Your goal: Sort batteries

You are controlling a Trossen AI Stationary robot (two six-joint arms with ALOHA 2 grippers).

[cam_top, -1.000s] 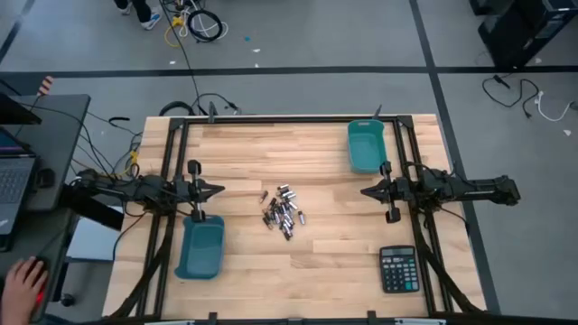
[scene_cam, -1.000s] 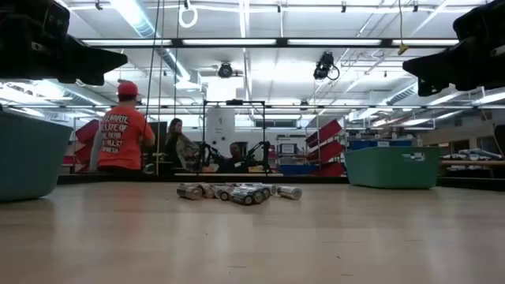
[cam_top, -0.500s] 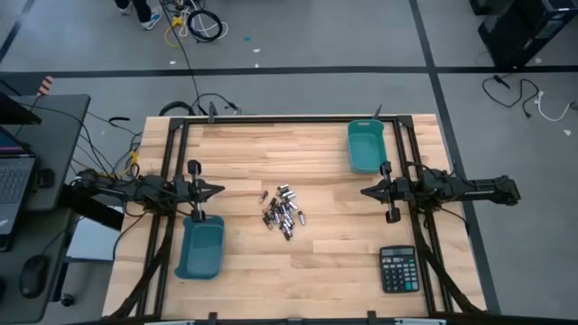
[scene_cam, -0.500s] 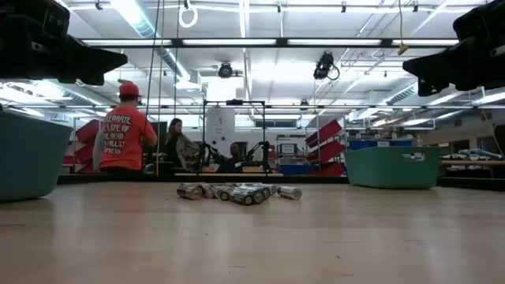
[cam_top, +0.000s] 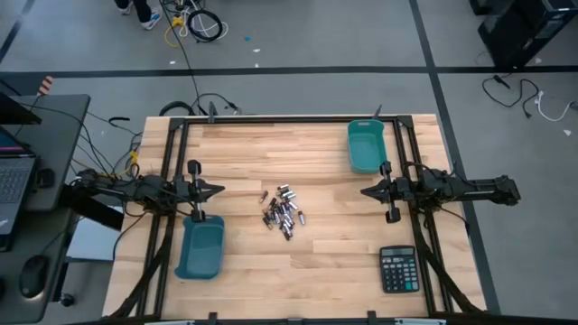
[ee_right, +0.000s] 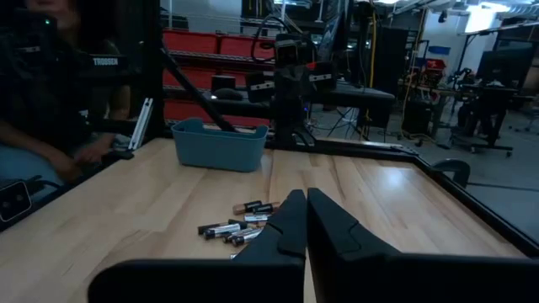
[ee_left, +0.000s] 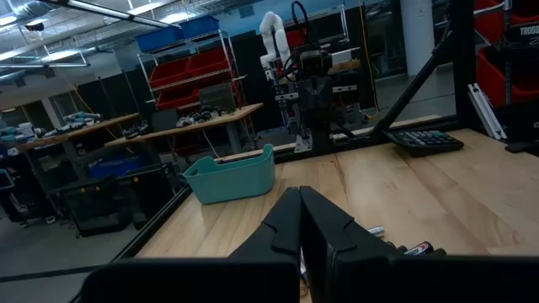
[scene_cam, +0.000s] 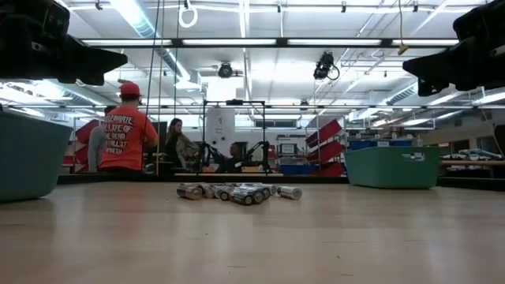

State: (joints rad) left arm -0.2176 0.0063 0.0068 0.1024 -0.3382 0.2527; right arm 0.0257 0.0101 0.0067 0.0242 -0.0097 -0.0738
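Note:
The batteries (cam_top: pixel 284 208) lie in a loose pile of small silver and black cells on the middle of the table, also seen in the low view as the batteries (scene_cam: pixel 237 192), past the right fingers as the batteries (ee_right: pixel 237 225) and past the left fingers as the batteries (ee_left: pixel 404 246). My left gripper (cam_top: pixel 219 190) hovers shut above the table, left of the pile. My right gripper (cam_top: pixel 364 191) hovers shut to the right of the pile. Both point at the pile and touch nothing.
A teal bin (cam_top: pixel 200 248) sits at the near left, under the left arm. A second teal bin (cam_top: pixel 366 145) stands at the far right. A black calculator (cam_top: pixel 398 269) lies at the near right corner. People stand in the room beyond the table (scene_cam: pixel 124 130).
Both arms have kept still. A person's hand at the high view's lower left has gone out of view. The person in the red shirt beyond the table has shifted slightly.

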